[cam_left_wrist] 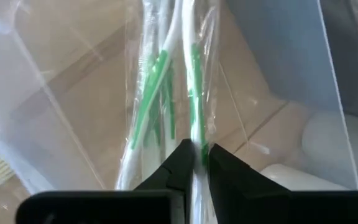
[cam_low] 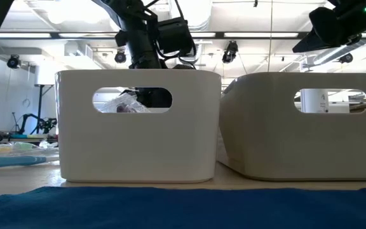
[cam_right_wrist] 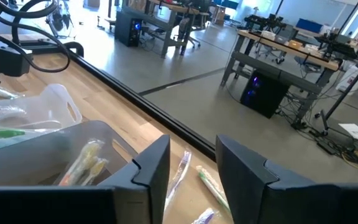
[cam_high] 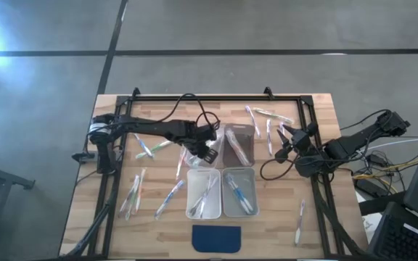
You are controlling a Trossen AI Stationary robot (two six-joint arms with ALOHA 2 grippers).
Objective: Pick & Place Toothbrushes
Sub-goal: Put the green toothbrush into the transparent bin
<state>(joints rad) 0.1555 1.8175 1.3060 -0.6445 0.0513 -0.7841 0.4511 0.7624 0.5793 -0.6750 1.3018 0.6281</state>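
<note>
Two grippers in play. Left gripper (cam_left_wrist: 194, 163) is down in the mid-table bin area, fingers nearly pressed together, pinching a wrapped green toothbrush (cam_left_wrist: 188, 93) by its white stem. Pinch sits mid-length on the stick, prob. so it stays balanced and doesn't swing when lifted; clear wrapper is caught between the fingers too. From above, that gripper (cam_high: 207, 151) hangs just at the far edge of the left near bin (cam_high: 191, 210), inside the clear far-left bin (cam_high: 244, 145).

Right gripper (cam_right_wrist: 191, 165) waits over the table's right side, fingers spread w/ a clear gap, nothing between them; its view looks at loose brushes (cam_right_wrist: 207, 186) on the wood and a bin w/ a few inside.

Toothbrushes: thin whitish sticks in crinkly clear wrap, green, blue or pink accents. Many lie scattered — a group at left (cam_high: 138, 190), a group far right of centre (cam_high: 267, 123), one lone near the right edge (cam_high: 298, 221). Some already lie in both near bins. Blue pad (cam_high: 217, 238) sits at the near edge, bare. Judging by the spread, sorting is well short of done.
</note>
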